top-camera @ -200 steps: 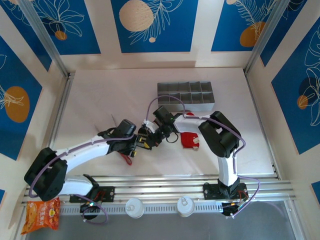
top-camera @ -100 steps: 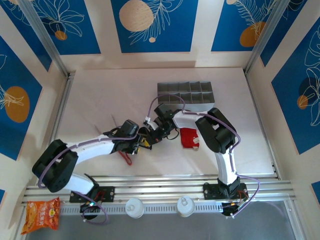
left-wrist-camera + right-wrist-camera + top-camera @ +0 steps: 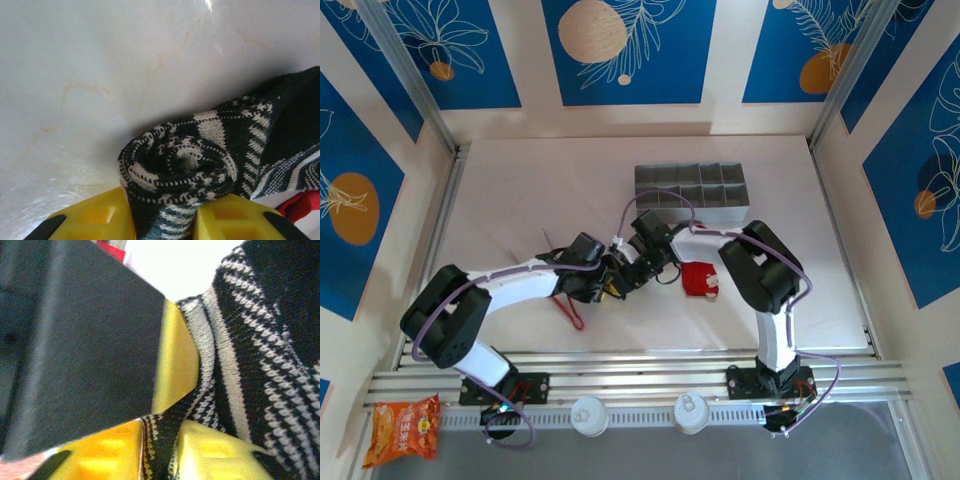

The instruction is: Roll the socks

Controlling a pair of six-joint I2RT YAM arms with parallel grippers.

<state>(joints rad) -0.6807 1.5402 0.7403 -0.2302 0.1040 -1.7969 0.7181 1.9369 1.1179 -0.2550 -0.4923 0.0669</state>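
The black sock with grey-white stripes (image 3: 177,167) lies on the white table, its end wound into a tight roll. My left gripper (image 3: 165,220) is shut on that roll, which sits squeezed between the yellow fingers (image 3: 95,217). My right gripper (image 3: 160,450) pinches a fold of the same sock (image 3: 260,355), with fabric filling the narrow gap between its fingers. From above, the left gripper (image 3: 610,281) and the right gripper (image 3: 638,268) meet nose to nose mid-table and hide most of the sock. The red sock (image 3: 699,279) lies flat just right of them, untouched.
A grey compartment tray (image 3: 692,190) stands behind the grippers. Red-handled tongs (image 3: 572,315) lie under the left forearm. The left gripper's dark body (image 3: 75,340) is close against the right gripper. A snack bag (image 3: 405,427) lies off the table at front left.
The left arm has reached further right, its elbow swinging in, and its jaws have closed on the sock roll. The right gripper has stayed put at the sock, and its jaws have eased slightly apart.
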